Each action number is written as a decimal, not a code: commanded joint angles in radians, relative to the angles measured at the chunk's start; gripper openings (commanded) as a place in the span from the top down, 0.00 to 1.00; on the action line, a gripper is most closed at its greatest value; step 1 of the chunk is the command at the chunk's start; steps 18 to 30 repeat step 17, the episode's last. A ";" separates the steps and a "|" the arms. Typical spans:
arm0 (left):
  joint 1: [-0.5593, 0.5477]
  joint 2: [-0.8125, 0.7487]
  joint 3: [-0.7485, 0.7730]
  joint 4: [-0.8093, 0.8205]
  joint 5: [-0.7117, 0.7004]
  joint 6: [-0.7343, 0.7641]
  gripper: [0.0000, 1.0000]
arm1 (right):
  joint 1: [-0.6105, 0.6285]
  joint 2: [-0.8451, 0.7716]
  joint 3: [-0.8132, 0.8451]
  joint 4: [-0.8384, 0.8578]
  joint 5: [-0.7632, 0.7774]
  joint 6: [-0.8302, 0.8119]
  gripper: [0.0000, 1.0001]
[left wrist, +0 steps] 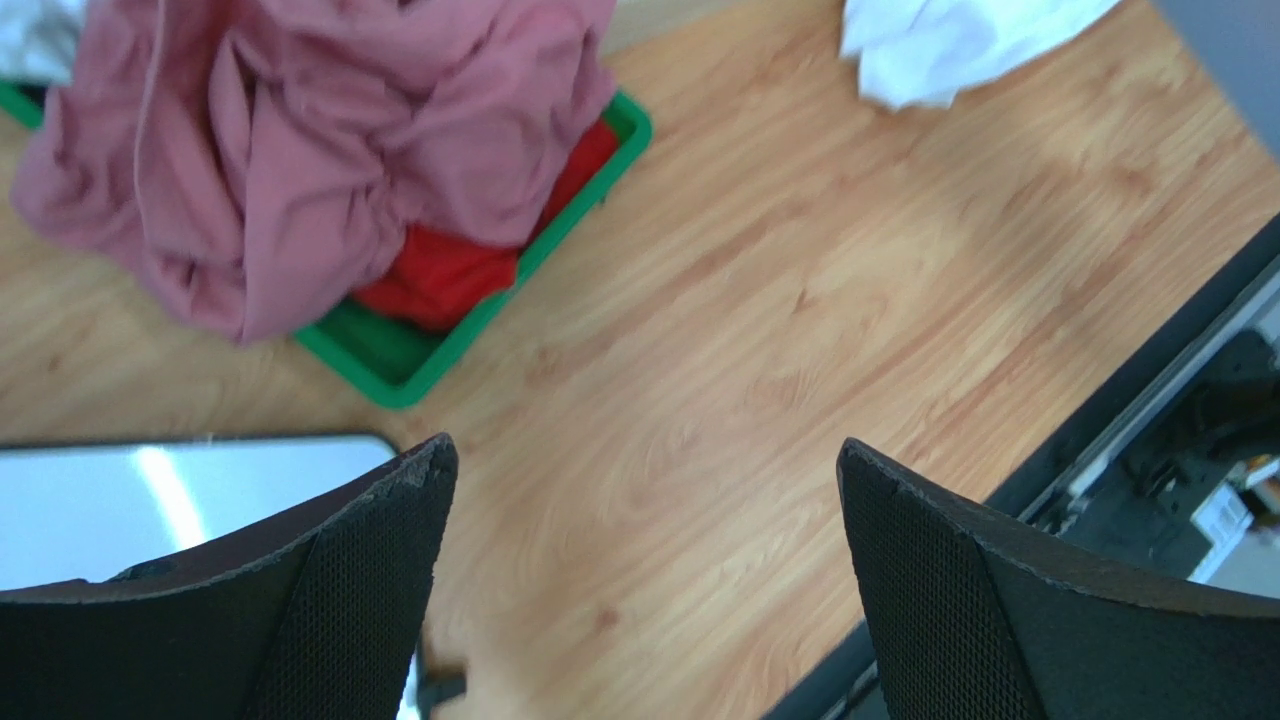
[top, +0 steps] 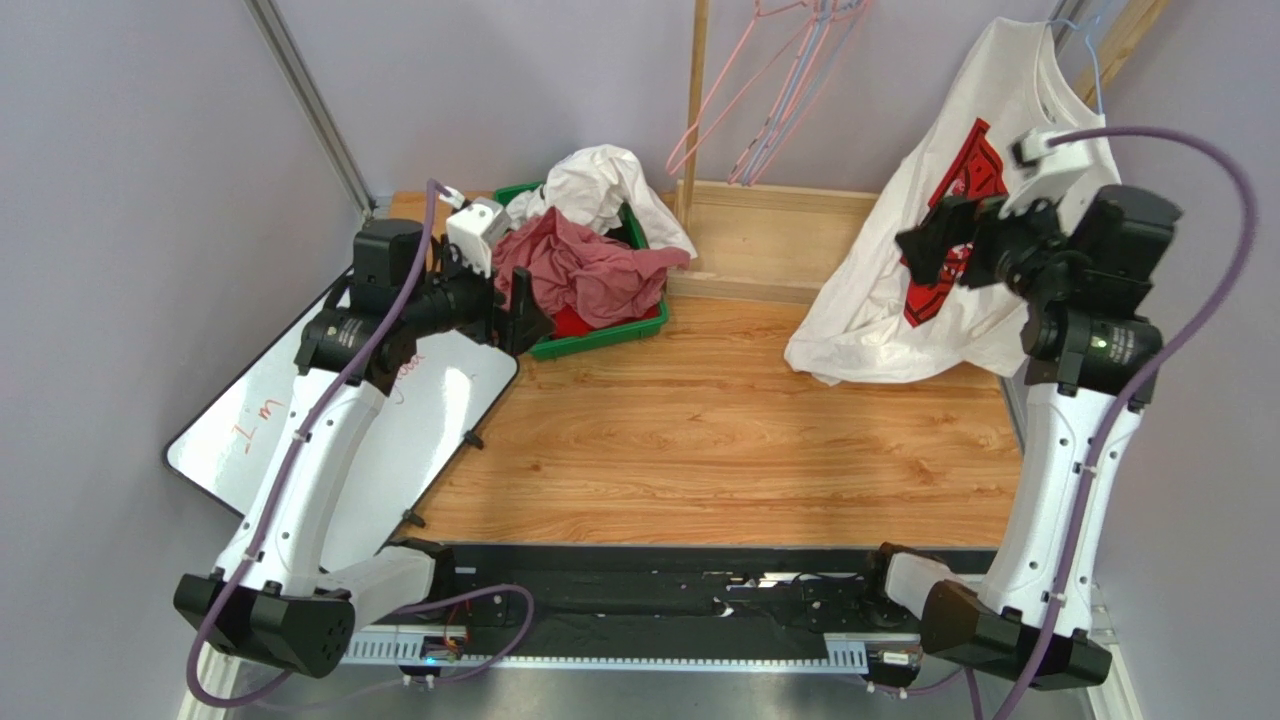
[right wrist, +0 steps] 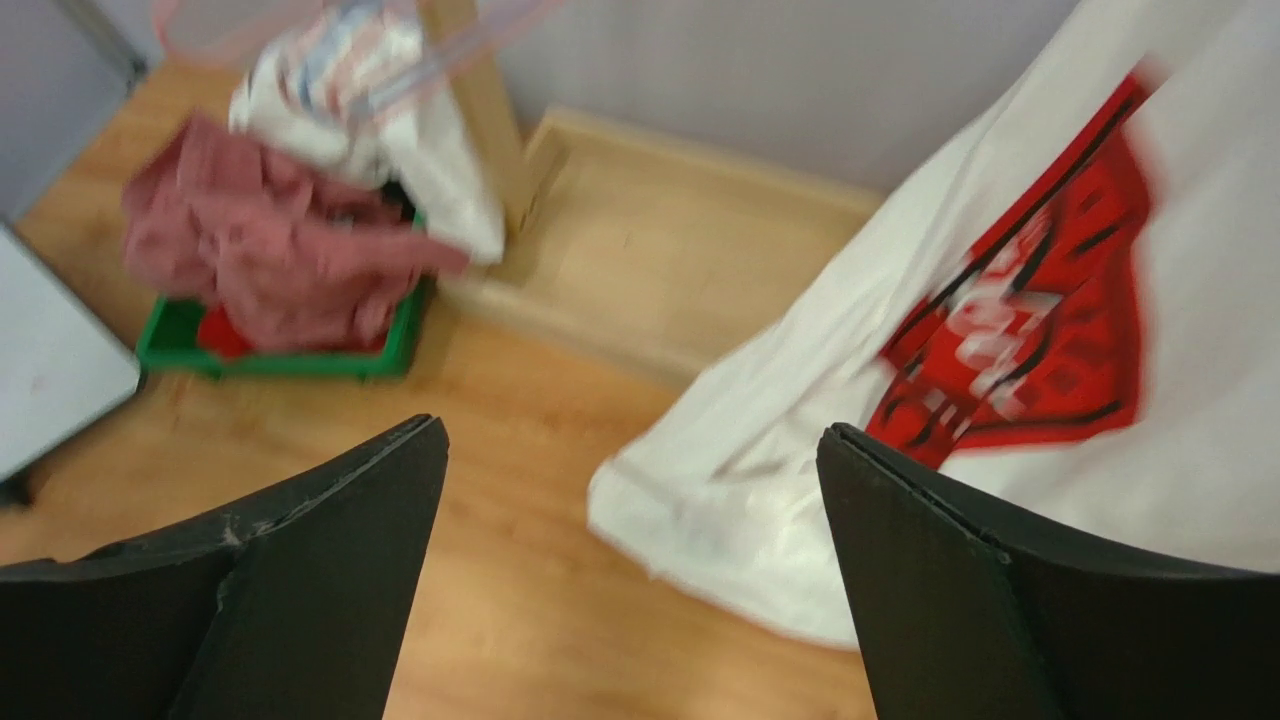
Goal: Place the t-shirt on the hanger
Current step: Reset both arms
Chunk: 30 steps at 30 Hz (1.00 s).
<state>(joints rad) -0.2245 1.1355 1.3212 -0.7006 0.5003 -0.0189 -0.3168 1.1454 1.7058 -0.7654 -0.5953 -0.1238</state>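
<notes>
The white t-shirt with the red chest print hangs at the back right, and its lower hem rests on the table. Pale blue hanger wire shows at its collar; the rest of the hanger is hidden in the cloth. My right gripper is open and empty, in the air just in front of the print. In the right wrist view the shirt lies beyond the fingers. My left gripper is open and empty beside the green bin. In the left wrist view only bare wood lies between its fingers.
A green bin at the back left holds a pink garment, a plain white garment and red cloth. A whiteboard lies at the left. A wooden post carries pink and lavender hangers above a raised wooden base.
</notes>
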 commanded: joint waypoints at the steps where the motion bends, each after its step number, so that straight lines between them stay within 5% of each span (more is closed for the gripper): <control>1: 0.031 -0.092 -0.040 -0.272 -0.051 0.122 0.01 | 0.077 -0.084 -0.213 -0.271 -0.031 -0.161 0.00; 6: 0.036 -0.201 -0.189 -0.333 -0.135 0.149 0.01 | 0.140 -0.165 -0.489 -0.362 0.009 -0.307 0.00; 10: 0.039 -0.230 -0.169 -0.376 -0.160 0.217 0.01 | 0.183 -0.214 -0.564 -0.342 0.057 -0.336 0.00; 30: 0.040 -0.166 -0.131 -0.430 -0.138 0.281 0.01 | 0.202 -0.197 -0.566 -0.327 0.054 -0.333 0.00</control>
